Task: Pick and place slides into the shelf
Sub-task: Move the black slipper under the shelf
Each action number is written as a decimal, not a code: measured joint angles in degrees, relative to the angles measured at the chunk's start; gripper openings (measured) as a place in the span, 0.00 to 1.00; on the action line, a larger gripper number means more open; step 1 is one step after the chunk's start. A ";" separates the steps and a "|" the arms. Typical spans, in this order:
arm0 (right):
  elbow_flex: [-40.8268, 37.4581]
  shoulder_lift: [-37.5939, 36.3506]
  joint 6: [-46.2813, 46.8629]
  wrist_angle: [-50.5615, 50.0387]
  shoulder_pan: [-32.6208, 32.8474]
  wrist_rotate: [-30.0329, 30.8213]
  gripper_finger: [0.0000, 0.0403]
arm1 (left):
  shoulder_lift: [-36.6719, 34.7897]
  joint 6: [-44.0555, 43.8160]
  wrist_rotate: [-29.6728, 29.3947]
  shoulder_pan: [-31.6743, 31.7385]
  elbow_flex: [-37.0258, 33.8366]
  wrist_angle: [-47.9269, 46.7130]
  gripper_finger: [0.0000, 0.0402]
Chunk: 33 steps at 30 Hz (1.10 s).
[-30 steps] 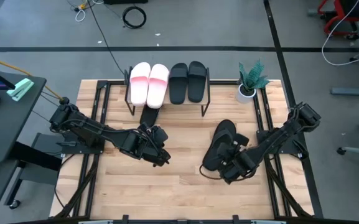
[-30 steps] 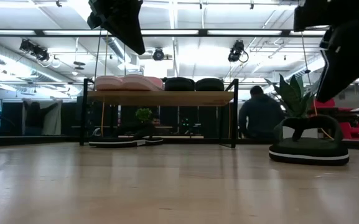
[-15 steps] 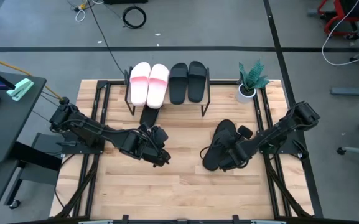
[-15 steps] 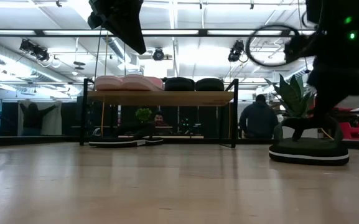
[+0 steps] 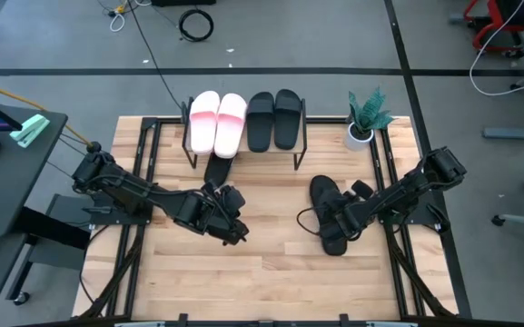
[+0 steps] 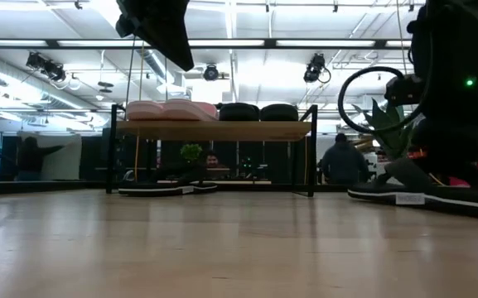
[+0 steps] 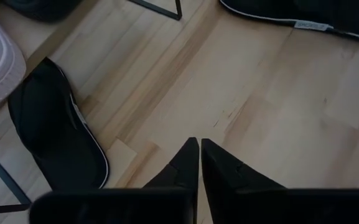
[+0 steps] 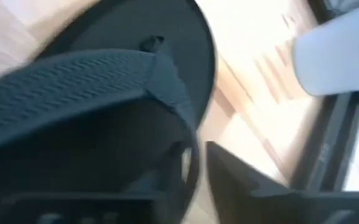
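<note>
Since earlier, the right hand (image 5: 337,221) was swung over the black slide (image 5: 327,212), grasping its strap; four sit shelved (image 5: 243,121). Left hand (image 5: 230,228) stays clenched.

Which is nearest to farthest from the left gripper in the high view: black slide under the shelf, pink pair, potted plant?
From the left gripper, left of the table's middle:
1. Black slide under the shelf, on the table just behind the gripper.
2. Pink pair, on the shelf's top, left end.
3. Potted plant, far right corner of the table, past the shelf.
</note>
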 joint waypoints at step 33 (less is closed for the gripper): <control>11.61 2.93 -36.39 54.82 -13.31 9.23 0.01 | -14.00 2.00 -3.45 -6.88 0.02 -0.41 0.06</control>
